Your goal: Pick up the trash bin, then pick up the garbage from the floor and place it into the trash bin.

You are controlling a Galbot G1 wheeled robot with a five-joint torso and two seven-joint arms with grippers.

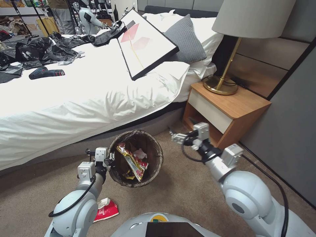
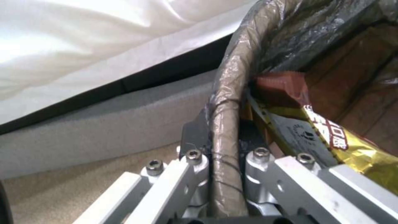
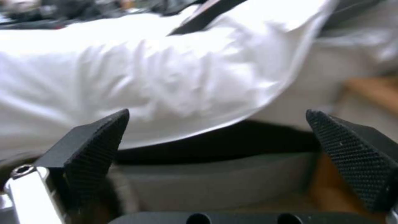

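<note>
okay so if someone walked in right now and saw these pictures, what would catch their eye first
Probably the trash bin, held by its bag-lined rim in the left gripper beside the bed, with a yellow snack wrapper inside. Next, the right gripper, open and empty near the nightstand. A red-and-white packet lies on the carpet by the robot's base.

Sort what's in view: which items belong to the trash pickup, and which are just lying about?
Job items:
- trash bin, rim clamped by the left hand
- yellow wrapper and white tissue inside it
- red-and-white packet on the carpet
- right hand, open, empty

Lying about:
- black plastic sheets
- picture frame
- lamp
- nightstand
</note>
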